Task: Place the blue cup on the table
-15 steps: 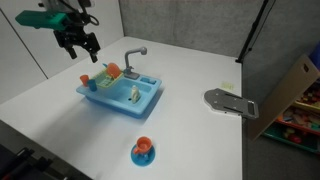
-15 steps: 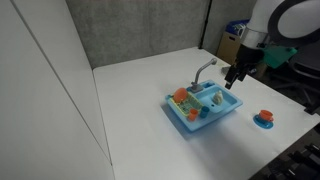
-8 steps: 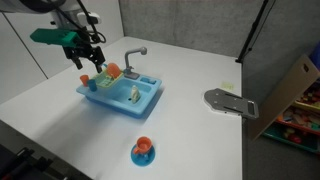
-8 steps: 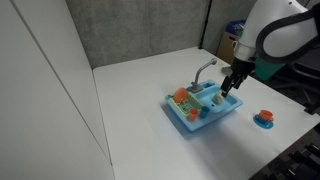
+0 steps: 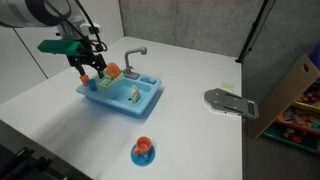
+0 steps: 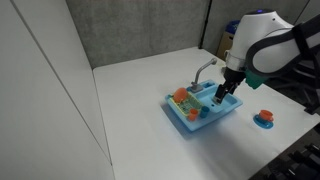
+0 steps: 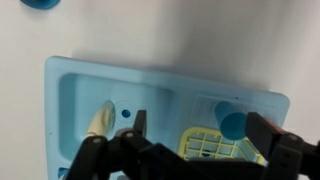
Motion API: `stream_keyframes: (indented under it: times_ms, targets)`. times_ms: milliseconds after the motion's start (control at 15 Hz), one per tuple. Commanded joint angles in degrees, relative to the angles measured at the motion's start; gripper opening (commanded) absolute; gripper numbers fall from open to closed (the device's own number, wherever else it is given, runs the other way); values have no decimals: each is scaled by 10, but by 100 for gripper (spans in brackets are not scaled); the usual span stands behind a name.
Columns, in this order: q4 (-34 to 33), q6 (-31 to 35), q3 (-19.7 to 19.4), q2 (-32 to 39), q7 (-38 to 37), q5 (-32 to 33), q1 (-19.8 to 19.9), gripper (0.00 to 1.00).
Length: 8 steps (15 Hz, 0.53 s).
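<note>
While the wrist view looks straight down, it gives the clearest read: the blue cup (image 7: 233, 124) sits inside the toy sink (image 7: 62, 78), in the compartment next to the basin, right beside a yellow rack (image 7: 205, 146). The gripper (image 7: 196, 135) hangs over that end with its jaws spread wide and gripping nothing, and the cup shows in the gap, closer to one finger than the other. Something cream-coloured (image 7: 100, 120) lies in the basin, honestly can't tell what it is. In an exterior view the sink (image 5: 118, 107) stands on the table (image 5: 200, 140) with a grey faucet (image 5: 133, 56) at its back edge, and the fingers point down from well above the end with the orange and yellow bits; they don't touch anything. An orange cup (image 5: 143, 148) on a blue saucer stands on the tabletop apart from the sink, and a grey flat plate (image 5: 230, 102) lies well off to the side.
</note>
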State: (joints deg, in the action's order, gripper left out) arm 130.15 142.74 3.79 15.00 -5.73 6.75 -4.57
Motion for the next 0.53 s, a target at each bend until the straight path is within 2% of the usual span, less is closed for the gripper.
stream_keyframes:
  times_ms: [0,467]
  targets:
    - [-21,18,-19,27,-51,40,-26,100]
    - [-58,13,-26,63,-86,49,-56,100]
